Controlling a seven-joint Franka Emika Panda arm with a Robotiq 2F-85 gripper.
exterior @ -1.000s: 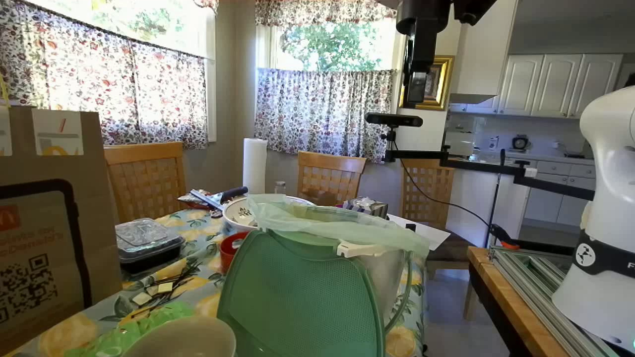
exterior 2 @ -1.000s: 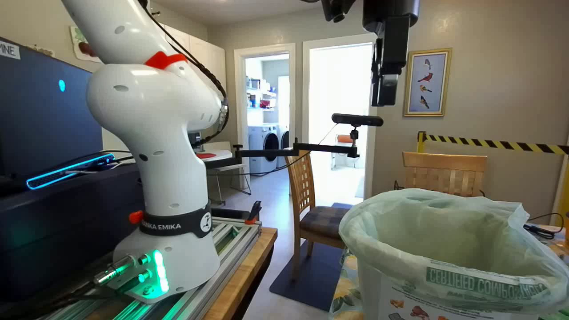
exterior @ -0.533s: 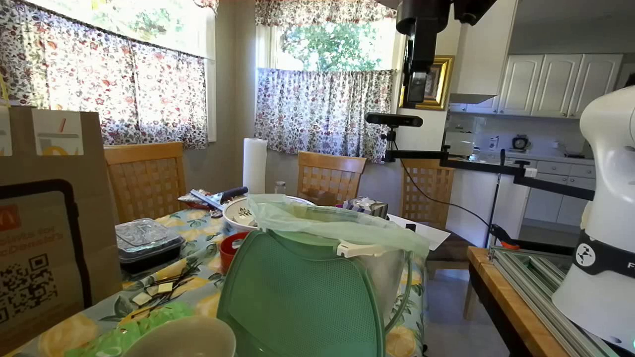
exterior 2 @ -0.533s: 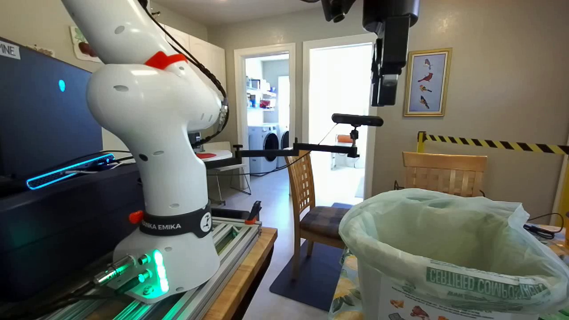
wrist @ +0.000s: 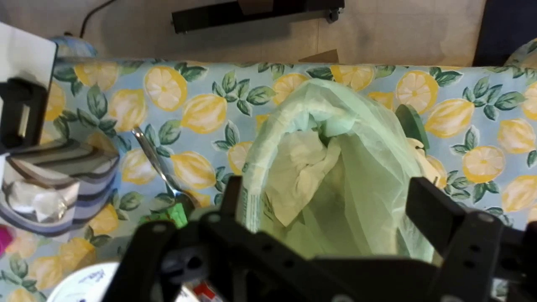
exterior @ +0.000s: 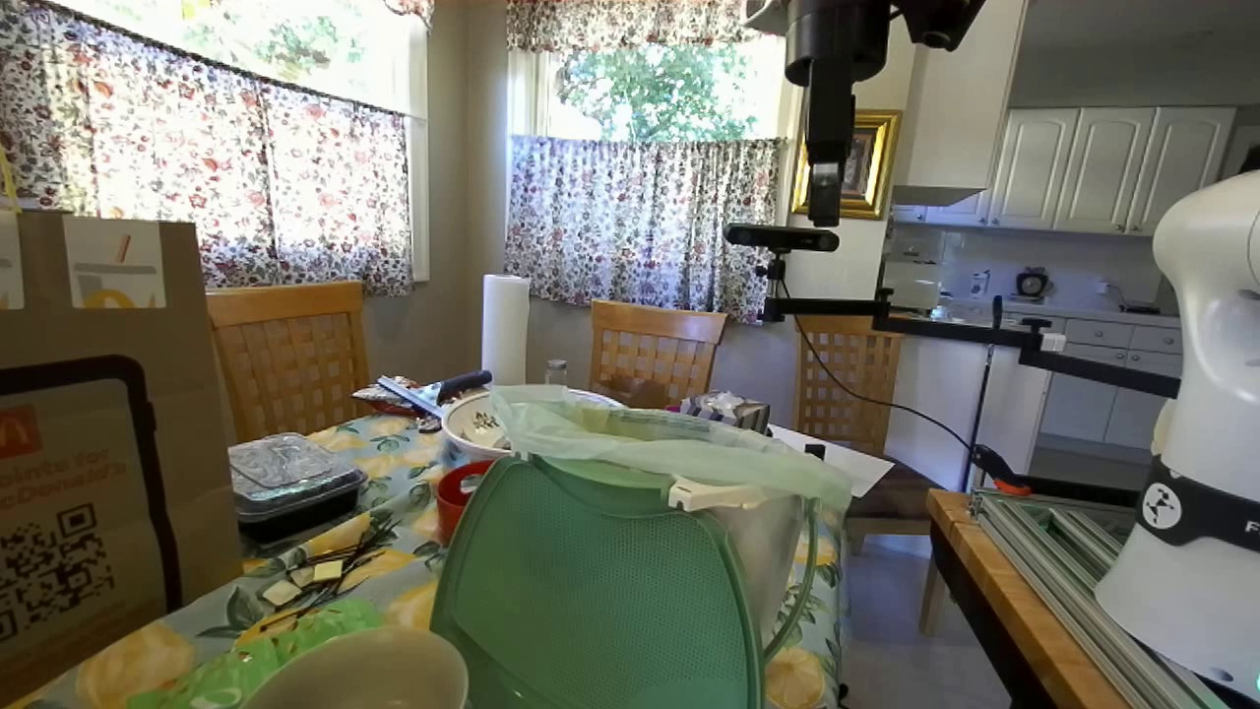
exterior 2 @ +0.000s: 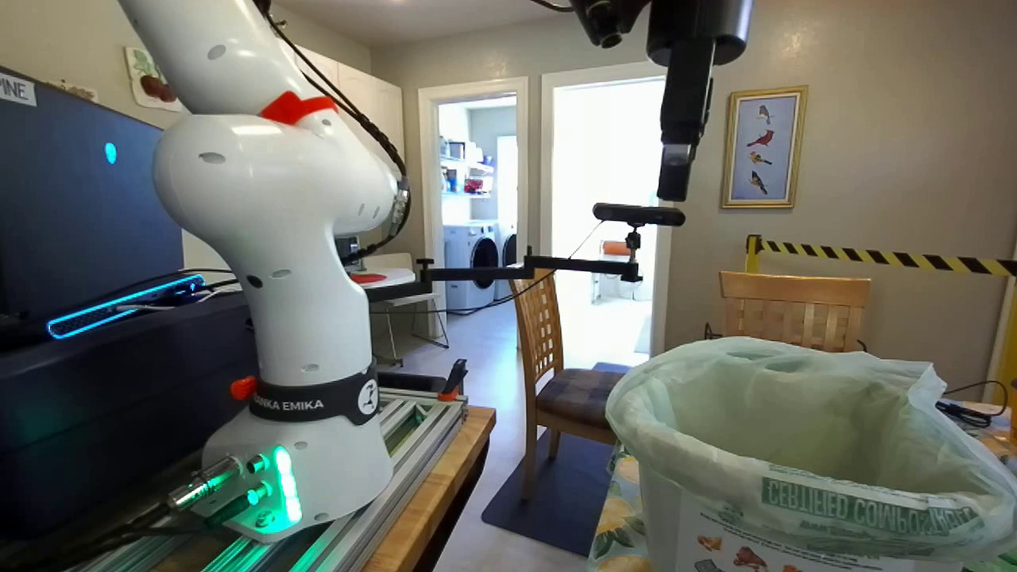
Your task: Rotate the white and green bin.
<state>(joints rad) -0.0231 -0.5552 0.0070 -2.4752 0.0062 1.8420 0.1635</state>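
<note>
The white and green bin stands upright on the table, with its green lid panel hanging down its side in an exterior view. Its white body and pale green liner bag around the rim show in an exterior view. In the wrist view the liner's open mouth lies below the jaws, with crumpled pale paper inside. My gripper is open and empty, its fingers spread wide. In both exterior views the gripper points down, well above the bin and apart from it.
A camera on a black bracket stands below gripper height. A paper bag, a pale bowl, a black container and a red cup are around the bin. A striped tissue box and a spoon lie beside it.
My gripper has turned about its vertical axis and sits slightly lower, showing a narrower side in both exterior views. The bin has not moved.
</note>
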